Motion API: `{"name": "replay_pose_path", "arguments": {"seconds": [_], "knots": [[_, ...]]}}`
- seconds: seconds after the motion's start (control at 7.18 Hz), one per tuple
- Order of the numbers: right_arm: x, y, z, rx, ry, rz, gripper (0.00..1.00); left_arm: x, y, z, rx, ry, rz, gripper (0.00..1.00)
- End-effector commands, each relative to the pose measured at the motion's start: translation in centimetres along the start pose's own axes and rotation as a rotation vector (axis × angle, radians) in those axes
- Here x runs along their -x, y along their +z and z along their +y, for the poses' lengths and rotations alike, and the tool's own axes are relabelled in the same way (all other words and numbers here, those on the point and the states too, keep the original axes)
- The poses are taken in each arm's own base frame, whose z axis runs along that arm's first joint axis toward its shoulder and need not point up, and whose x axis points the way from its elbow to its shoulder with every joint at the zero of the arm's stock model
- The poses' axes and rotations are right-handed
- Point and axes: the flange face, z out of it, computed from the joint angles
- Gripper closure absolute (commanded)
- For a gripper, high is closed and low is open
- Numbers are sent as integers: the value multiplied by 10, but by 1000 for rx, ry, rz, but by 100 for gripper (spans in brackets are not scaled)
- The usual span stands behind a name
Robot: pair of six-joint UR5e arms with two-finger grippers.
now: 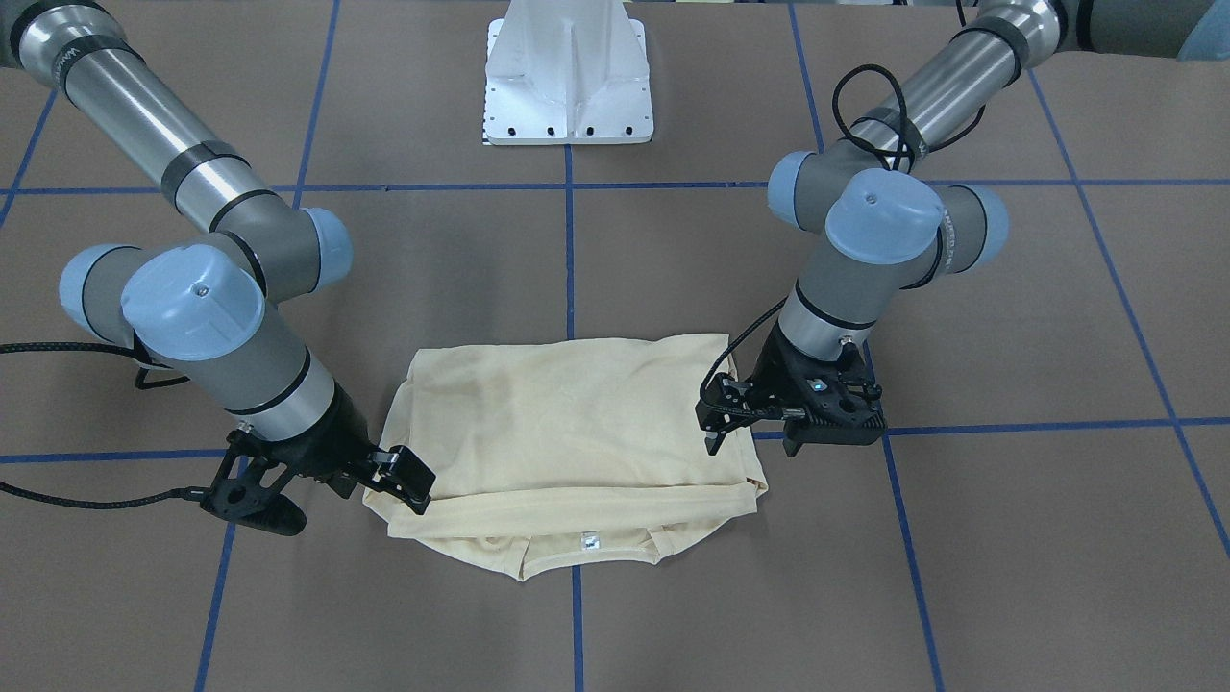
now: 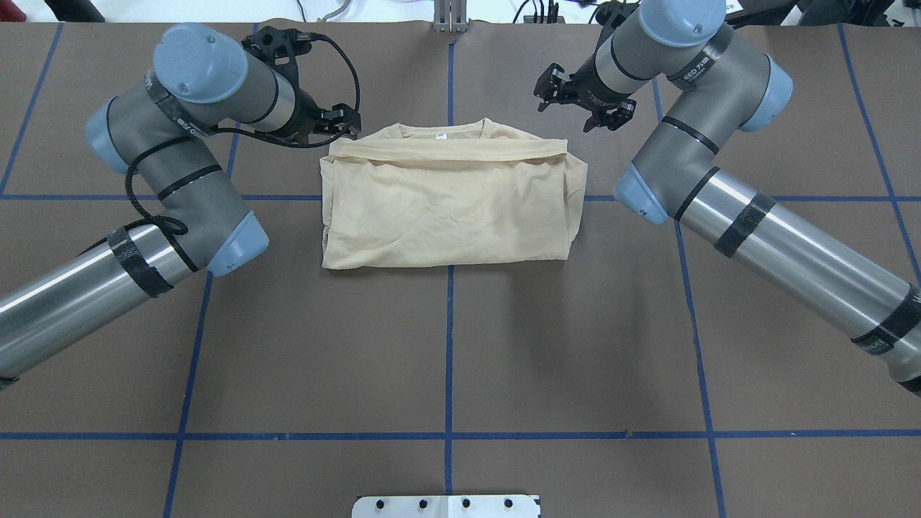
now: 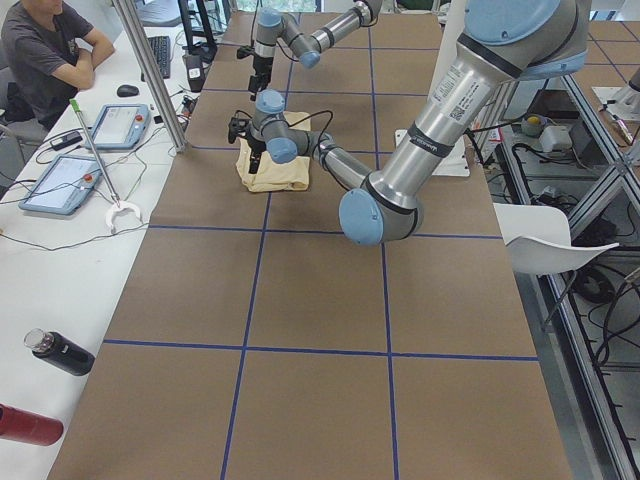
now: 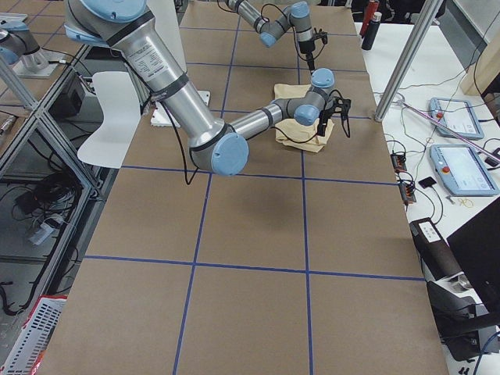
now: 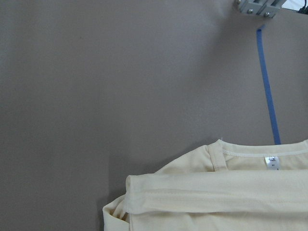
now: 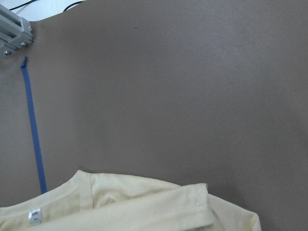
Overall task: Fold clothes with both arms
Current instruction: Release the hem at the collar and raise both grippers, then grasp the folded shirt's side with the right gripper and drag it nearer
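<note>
clothes to be folded amount to one pale cream-yellow, thin long-sleeved t-shirt (image 2: 446, 208). it is laid flat as a folded rectangle on the brown paper-covered table (image 2: 446, 345), astride the blue tape centre line (image 2: 449, 316). its collar and small white neck label (image 2: 436, 134) are turned away from the robot, and a folded edge is laid across just below the collar.

the black two-finger left gripper (image 2: 339, 124) is held just beside the far left corner. the matching right gripper (image 2: 583, 101) is held near the far right corner, apart from it. no cloth is gripped by either; the jaws of both are wide open.

one fold is judged laid and let go. for a further fold, the stacked layers would need to be pinched together at matching corners and carried across evenly.
</note>
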Motion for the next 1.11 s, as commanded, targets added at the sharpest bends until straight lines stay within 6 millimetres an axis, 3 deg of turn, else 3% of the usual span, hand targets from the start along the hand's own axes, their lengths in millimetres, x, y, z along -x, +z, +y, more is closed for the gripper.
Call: {"name": "replay_pose_path", "arguments": {"seconds": [0.0,0.14,0.28,0.56,0.7,0.97], "knots": [[-30,-6,47,14,-12,-8,0,-1,-15,1,-15,4,18,1],[-43,-6,80,45,5,-12,0,3,-25,5,-22,8,29,1],[-41,-4,103,71,25,-18,0,0,-32,6,-23,8,24,1],[-48,25,147,85,35,20,0,-5,-37,7,-26,10,31,1],[-50,33,159,98,26,30,0,-4,-38,8,-26,9,30,1],[-58,36,162,106,27,39,0,-4,-37,8,-26,9,30,1]]}}
